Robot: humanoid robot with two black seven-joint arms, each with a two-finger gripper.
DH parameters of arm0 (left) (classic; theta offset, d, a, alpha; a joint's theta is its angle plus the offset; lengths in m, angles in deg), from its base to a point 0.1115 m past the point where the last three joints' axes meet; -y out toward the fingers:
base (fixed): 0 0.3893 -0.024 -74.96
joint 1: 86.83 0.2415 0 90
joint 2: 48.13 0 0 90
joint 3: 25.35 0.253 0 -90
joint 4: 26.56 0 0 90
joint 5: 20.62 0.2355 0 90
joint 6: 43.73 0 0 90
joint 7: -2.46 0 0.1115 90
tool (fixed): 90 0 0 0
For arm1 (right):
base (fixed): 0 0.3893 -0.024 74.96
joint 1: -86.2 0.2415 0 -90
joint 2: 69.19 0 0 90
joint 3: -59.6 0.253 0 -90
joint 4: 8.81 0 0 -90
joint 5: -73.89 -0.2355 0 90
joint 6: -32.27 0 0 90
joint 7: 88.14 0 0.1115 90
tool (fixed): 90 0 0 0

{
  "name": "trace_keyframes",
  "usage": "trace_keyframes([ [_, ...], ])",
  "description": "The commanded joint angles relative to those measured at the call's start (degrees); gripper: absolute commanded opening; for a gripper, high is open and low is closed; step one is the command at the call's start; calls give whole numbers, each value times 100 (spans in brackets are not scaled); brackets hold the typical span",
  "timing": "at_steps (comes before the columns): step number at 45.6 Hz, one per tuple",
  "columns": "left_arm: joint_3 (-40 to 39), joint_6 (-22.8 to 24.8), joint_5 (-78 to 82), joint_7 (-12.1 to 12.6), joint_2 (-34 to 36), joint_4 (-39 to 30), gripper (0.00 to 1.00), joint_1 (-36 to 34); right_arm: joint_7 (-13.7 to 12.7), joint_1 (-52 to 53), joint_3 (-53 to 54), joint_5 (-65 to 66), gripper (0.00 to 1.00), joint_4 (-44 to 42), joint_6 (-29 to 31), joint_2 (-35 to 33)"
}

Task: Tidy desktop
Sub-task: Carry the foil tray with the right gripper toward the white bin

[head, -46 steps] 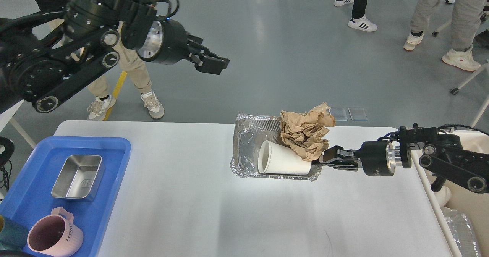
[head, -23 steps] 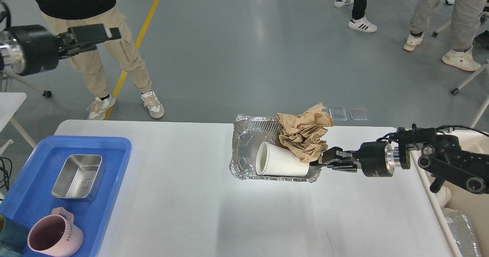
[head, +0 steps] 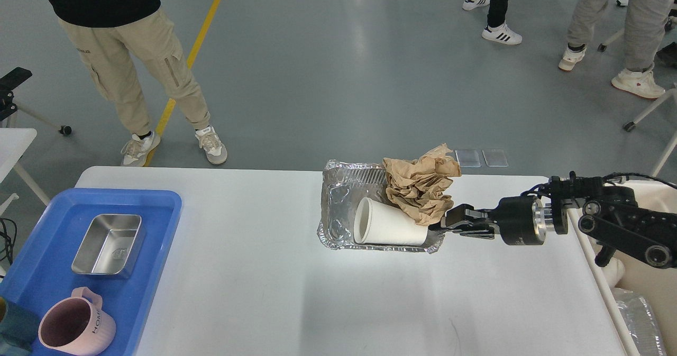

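desktop [head: 254,292] | white, glossy, rounded corners | foil tray [head: 338,208] near right

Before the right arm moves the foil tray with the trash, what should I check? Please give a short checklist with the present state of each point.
1. Right gripper at the foil tray near corner: ok.
2. Grip closed on the tray rim: cannot tell, fingers too dark.
3. Paper cup inside the tray, lying on its side: ok, though it may roll.
4. Crumpled paper secure: not ok, it overhangs the tray's right rim.
5. Left gripper out of the way: ok, not in view.
6. Desktop near the tray free of other things: ok.
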Motion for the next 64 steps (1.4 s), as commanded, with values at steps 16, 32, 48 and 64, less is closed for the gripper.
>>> trace_keyframes([
  [16,-1615,91,-593,-65,-1575,79,97,1602,-1,-2,0,-26,0,-24,-16,-39],
  [32,-1835,812,-935,-13,-2393,668,97,1656,8,-73,9,-52,0,2,-7,-355],
  [48,-1729,1093,-1190,31,-2815,660,97,1594,8,-125,62,-491,0,134,37,-1040],
  [64,-1835,1225,-1480,497,-3034,668,97,1559,17,-327,53,-1063,0,231,54,-1840],
])
